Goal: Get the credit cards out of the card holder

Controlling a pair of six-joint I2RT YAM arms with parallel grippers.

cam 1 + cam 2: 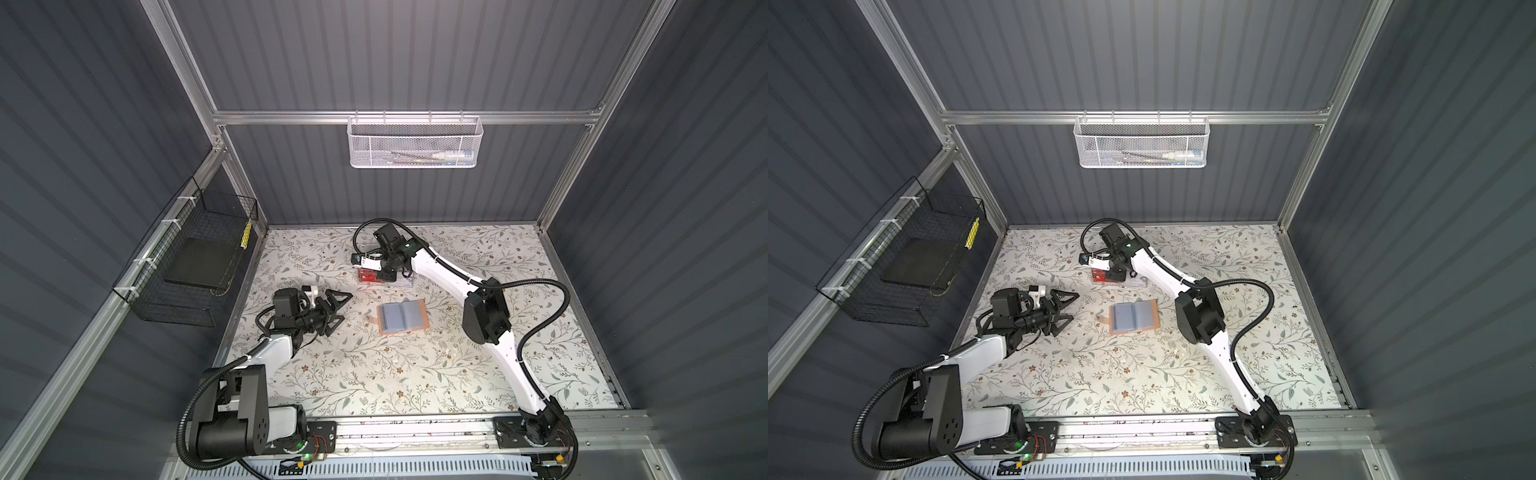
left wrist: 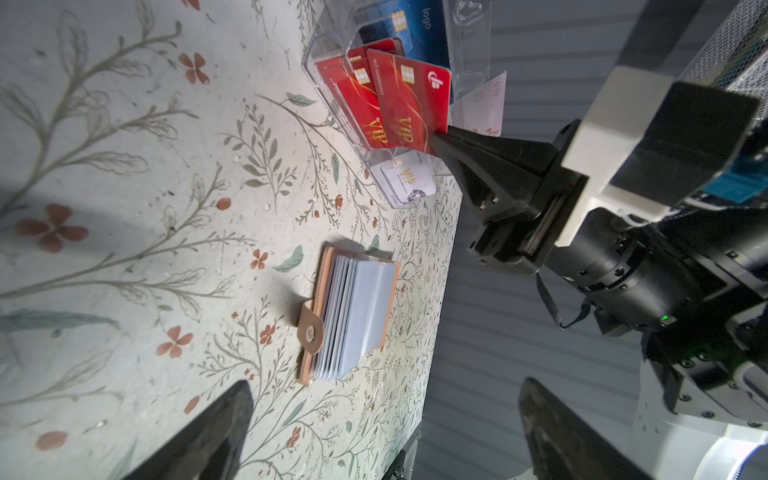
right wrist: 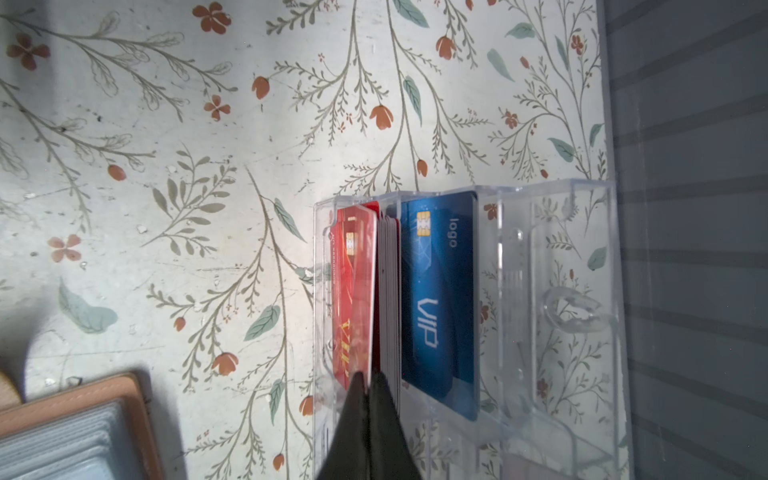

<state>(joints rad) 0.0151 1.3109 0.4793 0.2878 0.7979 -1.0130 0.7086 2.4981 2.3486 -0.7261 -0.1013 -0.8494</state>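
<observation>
Carefully, right jaws pinching the red card (image 3: pixel 353 291), I'd seat it squarely in the clear box (image 3: pixel 519 189) slot just ahead; left jaws open

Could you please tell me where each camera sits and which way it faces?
Top views: high above the arms' bases, facing down on the table; both arms show.
Left wrist: on the left arm, facing across the table at the card holder and clear box; fingertips of the open left gripper show.
Right wrist: on the right arm, facing down onto the box; the right gripper shows, shut on a red card.
Shared: both wrist views show box, red card and card holder.
</observation>
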